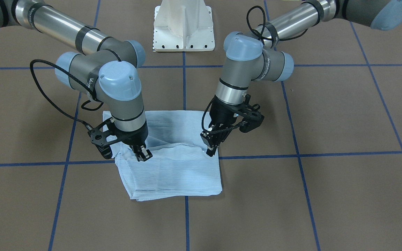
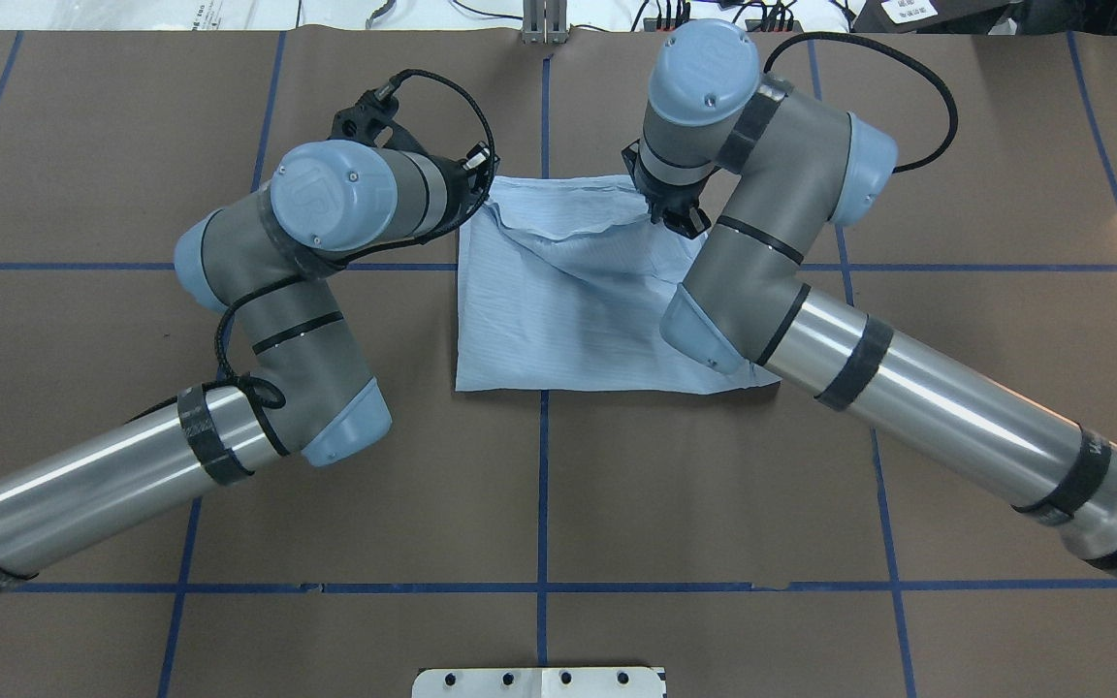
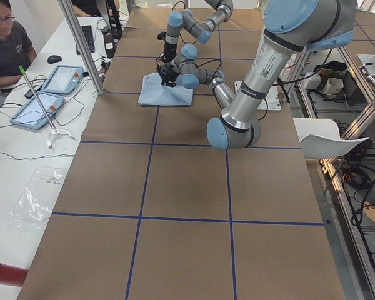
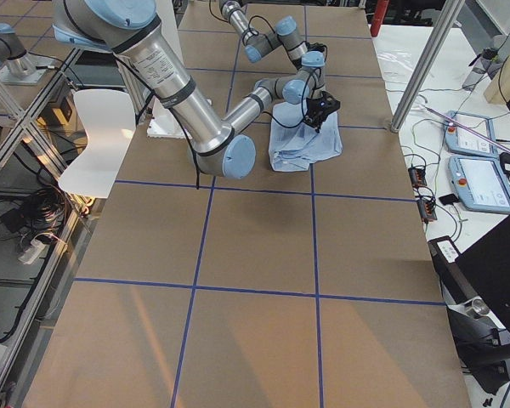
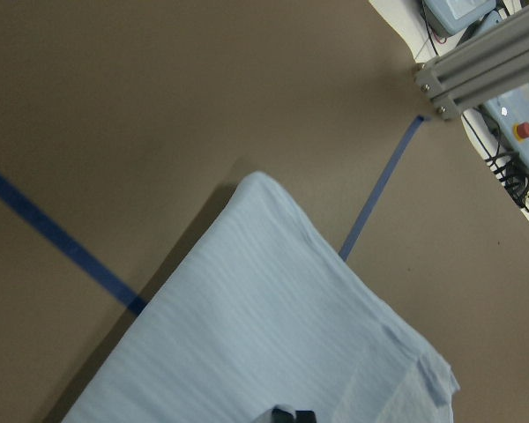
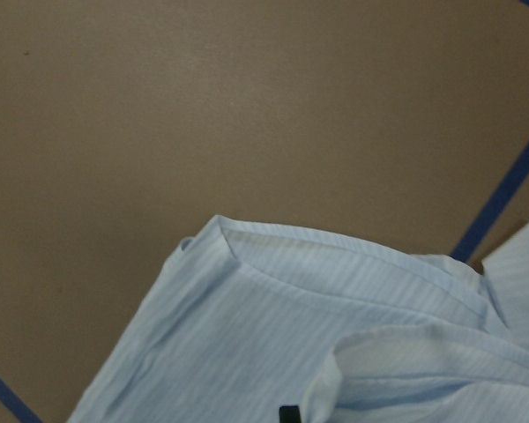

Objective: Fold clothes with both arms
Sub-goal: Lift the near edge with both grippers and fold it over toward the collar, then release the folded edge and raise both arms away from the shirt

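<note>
The light blue striped shirt [image 1: 173, 174] lies folded into a rough rectangle at the table's middle, and it also shows in the overhead view [image 2: 568, 310]. My left gripper [image 1: 210, 150] is shut on one end of a raised fold edge of the shirt. My right gripper [image 1: 144, 154] is shut on the other end. The edge between them sags slightly. In the overhead view the left gripper [image 2: 481, 184] is at the shirt's far left corner and the right gripper [image 2: 675, 218] at its far right. The wrist views show cloth and table, in the left [image 5: 264, 335] and the right [image 6: 247, 344].
The white pedestal base [image 1: 183, 29] stands on the robot's side of the shirt. Blue tape lines [image 1: 302, 153] grid the brown table. An operator [image 3: 6, 44] sits by tablets beyond the table's far edge. A white chair [image 4: 98, 136] stands behind the robot.
</note>
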`<state>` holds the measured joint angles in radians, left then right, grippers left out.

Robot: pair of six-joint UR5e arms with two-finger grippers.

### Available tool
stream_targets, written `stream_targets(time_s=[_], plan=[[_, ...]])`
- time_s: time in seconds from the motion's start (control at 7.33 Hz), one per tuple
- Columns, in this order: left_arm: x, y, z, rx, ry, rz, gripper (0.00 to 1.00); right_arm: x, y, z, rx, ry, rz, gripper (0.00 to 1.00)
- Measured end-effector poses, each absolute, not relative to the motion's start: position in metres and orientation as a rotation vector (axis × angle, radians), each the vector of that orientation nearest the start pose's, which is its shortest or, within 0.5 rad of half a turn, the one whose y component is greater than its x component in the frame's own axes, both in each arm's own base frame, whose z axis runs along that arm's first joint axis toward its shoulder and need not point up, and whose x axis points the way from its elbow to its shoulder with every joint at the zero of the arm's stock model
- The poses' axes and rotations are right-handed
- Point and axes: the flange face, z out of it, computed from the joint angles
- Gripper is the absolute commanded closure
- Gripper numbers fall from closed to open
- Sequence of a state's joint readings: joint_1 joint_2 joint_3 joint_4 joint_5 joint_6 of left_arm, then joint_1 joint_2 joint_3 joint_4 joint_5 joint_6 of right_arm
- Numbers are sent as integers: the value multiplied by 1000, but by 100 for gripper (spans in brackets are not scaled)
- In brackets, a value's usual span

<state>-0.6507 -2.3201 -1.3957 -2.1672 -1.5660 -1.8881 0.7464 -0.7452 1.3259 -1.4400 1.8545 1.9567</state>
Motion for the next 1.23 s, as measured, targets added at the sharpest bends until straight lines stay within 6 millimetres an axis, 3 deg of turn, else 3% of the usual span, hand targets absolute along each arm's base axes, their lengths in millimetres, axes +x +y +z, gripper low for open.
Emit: stream_targets(time_s=[0.14,0.27,0.41,0.68,0.95,1.23], plan=[[513,-584,221,230,1187,-841,100,-501,-630,251,-139,-783,949,100],[515,-601,236,251,1180,-829,54,-505,-649,259,-130,-788,911,1],[517,-612,247,270,1174,-812,2,-510,-661,266,-111,-795,865,0],[516,-624,258,308,1159,-776,0,-512,-673,271,-62,-822,776,0],[510,-630,260,328,1152,-760,0,-486,-694,269,-32,-836,709,0],[504,-631,265,332,1160,-721,0,-455,-711,281,-17,-833,650,0]])
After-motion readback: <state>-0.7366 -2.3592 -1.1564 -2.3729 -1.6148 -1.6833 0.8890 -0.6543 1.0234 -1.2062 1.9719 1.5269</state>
